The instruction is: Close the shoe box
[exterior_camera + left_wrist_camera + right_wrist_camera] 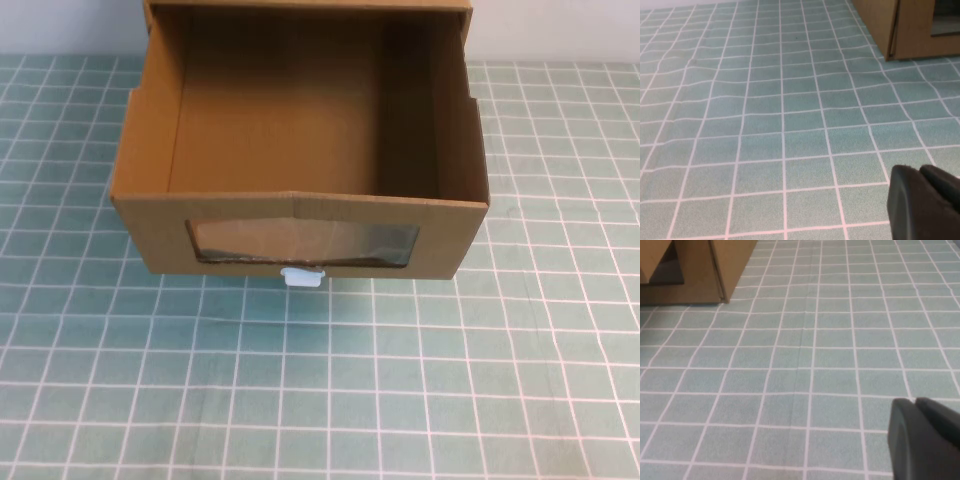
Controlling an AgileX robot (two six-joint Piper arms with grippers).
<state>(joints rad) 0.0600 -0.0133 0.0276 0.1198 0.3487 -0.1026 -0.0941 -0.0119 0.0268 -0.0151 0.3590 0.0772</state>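
**Shoe box drawer stands pulled out, both arms low and off to the sides**

The shoe box (300, 150) sits at the far middle of the green checked mat (320, 400), its brown cardboard drawer drawn out toward the robot's side. The drawer's inside is bare cardboard. Its front panel carries a clear rectangular window (303, 244), and a small white pull tab (302, 278) hangs just below that window, at the panel's lower edge.

Neither arm shows in the high view. The left gripper (925, 202) appears only in the left wrist view as a dark tip above the mat, with a corner of the box (905, 27) well apart from it. The right gripper (925, 440) shows likewise in the right wrist view, hanging over the mat and far from the box corner (700, 270). Whether either claw is released or clenched, I cannot tell
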